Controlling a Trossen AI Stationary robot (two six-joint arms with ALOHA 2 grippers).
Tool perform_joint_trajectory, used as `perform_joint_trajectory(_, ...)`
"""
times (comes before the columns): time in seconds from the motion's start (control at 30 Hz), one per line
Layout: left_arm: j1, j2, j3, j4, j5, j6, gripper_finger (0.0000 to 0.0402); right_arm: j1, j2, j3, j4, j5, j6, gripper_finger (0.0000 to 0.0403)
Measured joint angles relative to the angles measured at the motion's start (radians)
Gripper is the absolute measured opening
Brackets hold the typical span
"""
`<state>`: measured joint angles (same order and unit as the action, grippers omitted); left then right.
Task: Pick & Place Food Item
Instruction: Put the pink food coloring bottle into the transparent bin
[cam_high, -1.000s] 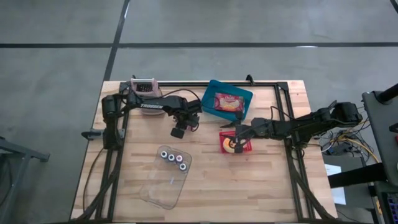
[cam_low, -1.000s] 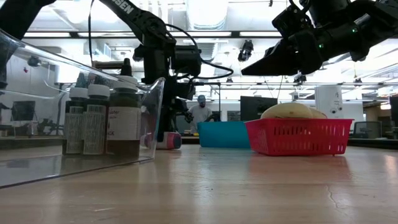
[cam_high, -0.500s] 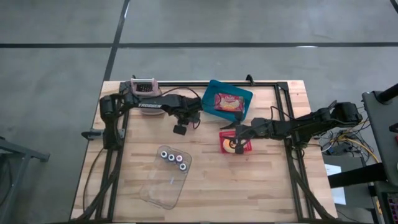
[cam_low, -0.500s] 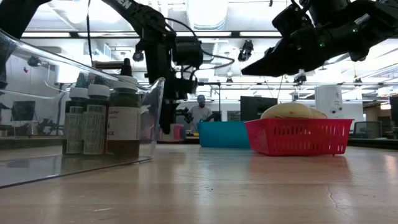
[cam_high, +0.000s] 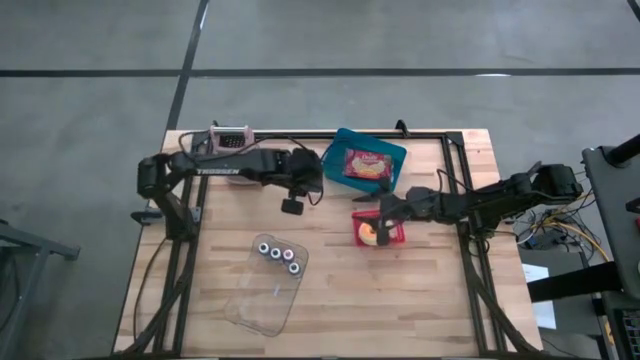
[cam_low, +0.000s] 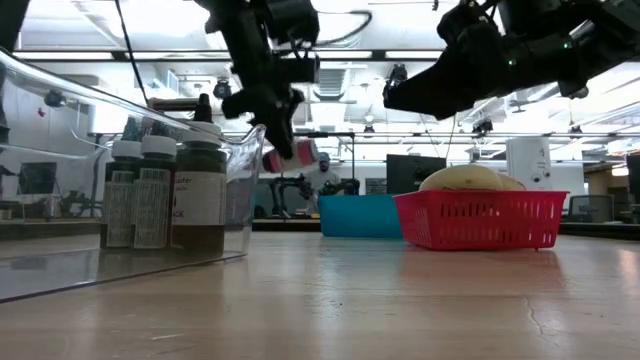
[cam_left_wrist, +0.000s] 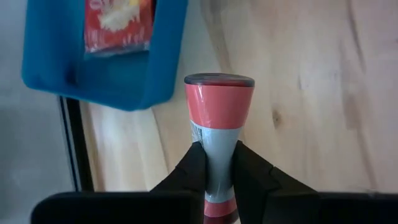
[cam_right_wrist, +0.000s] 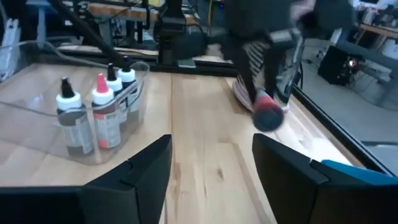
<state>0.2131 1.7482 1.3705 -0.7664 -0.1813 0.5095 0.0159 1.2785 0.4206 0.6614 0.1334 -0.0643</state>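
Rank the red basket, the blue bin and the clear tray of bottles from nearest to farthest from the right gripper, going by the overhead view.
Measured from the right gripper:
1. Red basket: directly under the gripper, toward the table's middle.
2. Blue bin: just beyond it, at the table's far edge.
3. Clear tray of bottles: farthest, across on the left arm's half, near the front.

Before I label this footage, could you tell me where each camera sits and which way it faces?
High view: overhead, looking straight down on the table; both arms show, left gripper and right gripper.
Low view: at tabletop height, looking level across to the red basket; both arms enter from above.
Left wrist view: past its own fingers, clamped on a red-capped bottle.
Right wrist view: between its own open fingers, towards the clear bin.
Shared: the blue tray shows in the high, low and left wrist views.
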Motion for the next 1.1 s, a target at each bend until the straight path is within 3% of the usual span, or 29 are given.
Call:
perform_joint_trajectory(0.2,-0.064,-0.013,0.0,0.015,-0.012,-0.058,0.0049,-0.003,0.09,0.04,0.027,0.0,0.025,0.0249)
perform_joint_trajectory(0.3,-0.09,-0.01,0.0,0.018,-0.066,-0.074,0.0049,-0.003,0.18,0.103,0.026,0.002,0.025,0.026)
perform_joint_trajectory(0.5,-0.139,-0.01,-0.001,0.011,-0.094,-0.1,0.0049,-0.003,0.302,0.224,-0.058,0.101,0.005,0.0274)
perform_joint_trajectory(1.1,-0.197,-0.009,-0.019,0.045,-0.144,-0.124,0.0047,-0.003,0.341,0.289,-0.106,0.095,0.003,0.0288)
